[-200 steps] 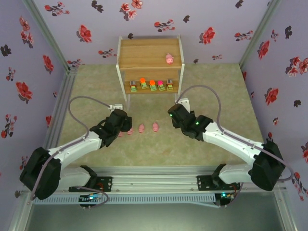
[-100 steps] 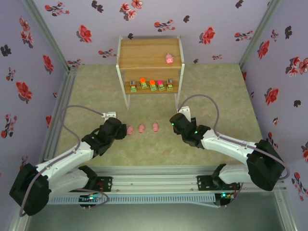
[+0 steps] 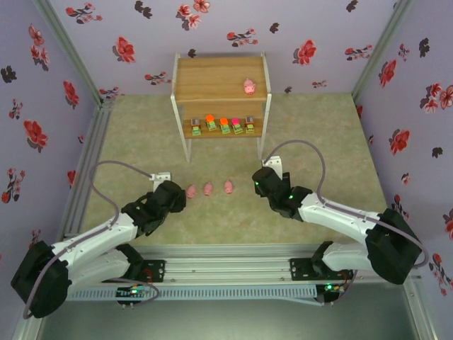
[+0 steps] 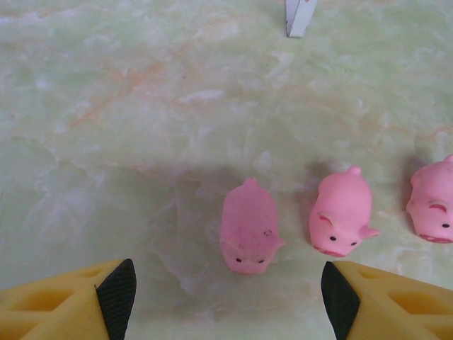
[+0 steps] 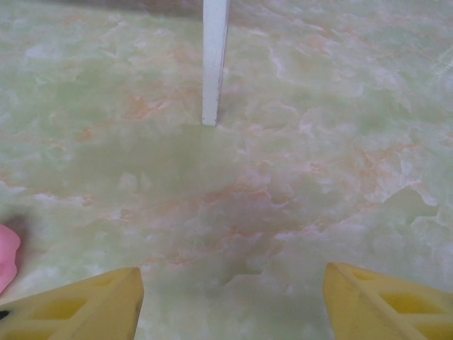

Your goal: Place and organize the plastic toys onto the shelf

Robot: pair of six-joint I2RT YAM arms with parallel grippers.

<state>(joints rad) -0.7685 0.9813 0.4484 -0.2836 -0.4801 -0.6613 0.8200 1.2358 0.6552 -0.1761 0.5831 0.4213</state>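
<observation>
Soft, even light from above keeps the overhead view bright and its shadows faint. In the left wrist view the pink pigs [image 4: 249, 235] throw pale, blurred shadows up and leftward on the table [image 4: 106, 106]; the yellow fingers [image 4: 64, 304] at the bottom edge look slightly out of focus

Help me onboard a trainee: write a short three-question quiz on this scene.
1. True or false: a pink pig stands on the shelf's top board.
2. How many pigs lie on the table in front of the shelf? A one, B four, C six.
3. Fill in: the five blocks sit on the shelf's ___ tier.
Key: 1 true; 2 B; 3 lower.
</observation>
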